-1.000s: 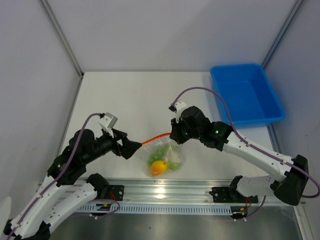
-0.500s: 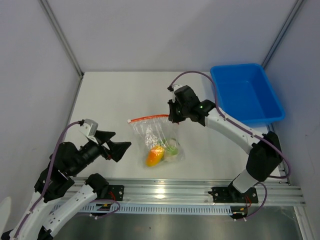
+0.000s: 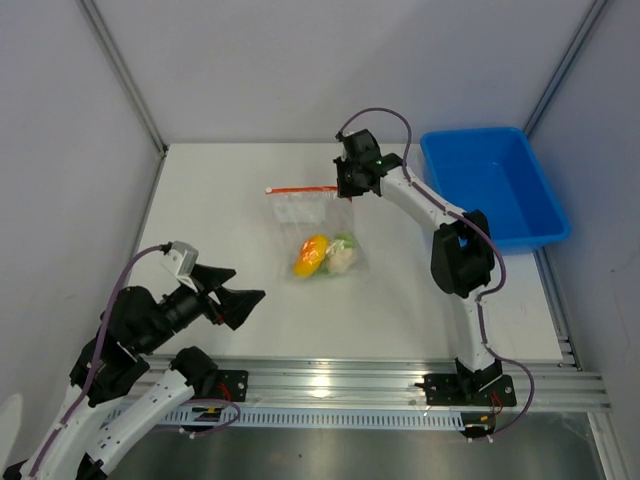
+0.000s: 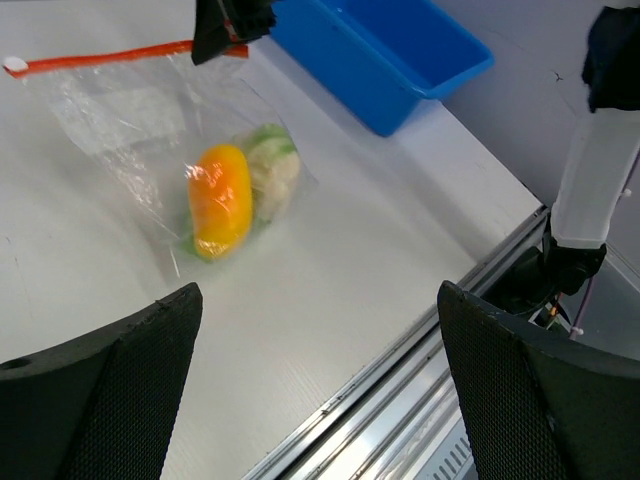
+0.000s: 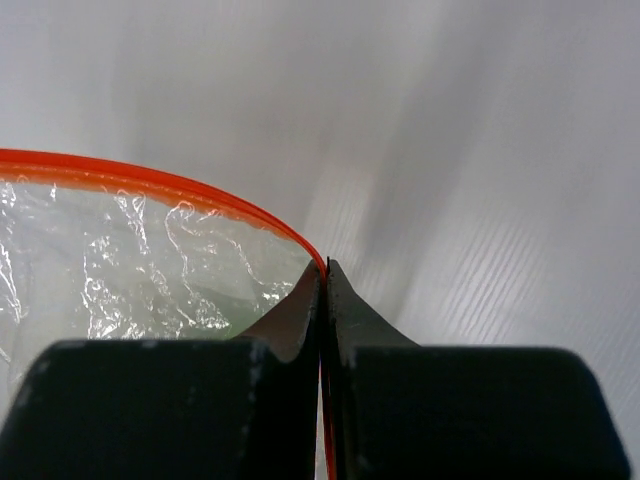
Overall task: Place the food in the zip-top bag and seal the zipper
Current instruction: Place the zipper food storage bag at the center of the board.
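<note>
White counter (image 3: pixel 230 190) bore the filled zip-top bag (image 3: pixel 305 215); my right fingers (image 5: pixel 308 308) pinched the zipper (image 3: pixel 300 189) at its three-o'clock end, my left fingers (image 4: pixel 530 390) gaped.

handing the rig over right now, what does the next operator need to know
Left jaws: open, empty, at the near left, well apart from the bag.
Right jaws: shut on the right end of the zipper.
The zip-top bag is mid-workspace, zipper edge held up, mouth toward the far side. The food is inside, at its bottom.
Done: food bagged.
Left: the zipper looks straight and flat, but a full seal cannot be confirmed. Check it, then release.
</note>
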Action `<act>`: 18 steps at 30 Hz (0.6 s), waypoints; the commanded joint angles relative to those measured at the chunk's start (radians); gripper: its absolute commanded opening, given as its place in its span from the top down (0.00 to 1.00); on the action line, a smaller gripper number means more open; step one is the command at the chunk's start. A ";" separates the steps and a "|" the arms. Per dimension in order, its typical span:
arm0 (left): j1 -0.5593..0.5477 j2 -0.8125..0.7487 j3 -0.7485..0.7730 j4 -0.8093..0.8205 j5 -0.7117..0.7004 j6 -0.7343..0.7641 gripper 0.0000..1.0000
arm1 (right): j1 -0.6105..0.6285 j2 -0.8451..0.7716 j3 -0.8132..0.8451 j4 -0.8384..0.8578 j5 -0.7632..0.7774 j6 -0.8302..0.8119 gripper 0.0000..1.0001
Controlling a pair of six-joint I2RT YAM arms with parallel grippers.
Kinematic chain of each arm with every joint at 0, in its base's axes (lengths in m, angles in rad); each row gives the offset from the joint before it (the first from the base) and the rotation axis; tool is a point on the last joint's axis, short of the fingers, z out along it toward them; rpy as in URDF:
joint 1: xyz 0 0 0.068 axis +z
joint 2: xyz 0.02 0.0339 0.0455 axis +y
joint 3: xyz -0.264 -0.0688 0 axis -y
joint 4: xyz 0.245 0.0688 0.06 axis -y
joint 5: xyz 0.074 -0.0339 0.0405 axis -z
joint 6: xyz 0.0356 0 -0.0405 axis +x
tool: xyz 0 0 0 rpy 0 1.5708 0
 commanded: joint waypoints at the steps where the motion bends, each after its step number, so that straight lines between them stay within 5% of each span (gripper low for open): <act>1: -0.003 -0.004 -0.011 0.023 0.046 -0.032 0.00 | -0.029 0.115 0.166 -0.067 0.039 -0.036 1.00; 7: -0.003 -0.013 -0.022 0.024 0.066 -0.046 0.01 | -0.046 0.253 0.274 -0.086 0.019 -0.037 1.00; 18: -0.003 -0.025 -0.045 0.027 0.080 -0.077 0.00 | -0.051 0.275 0.151 -0.020 0.022 -0.026 1.00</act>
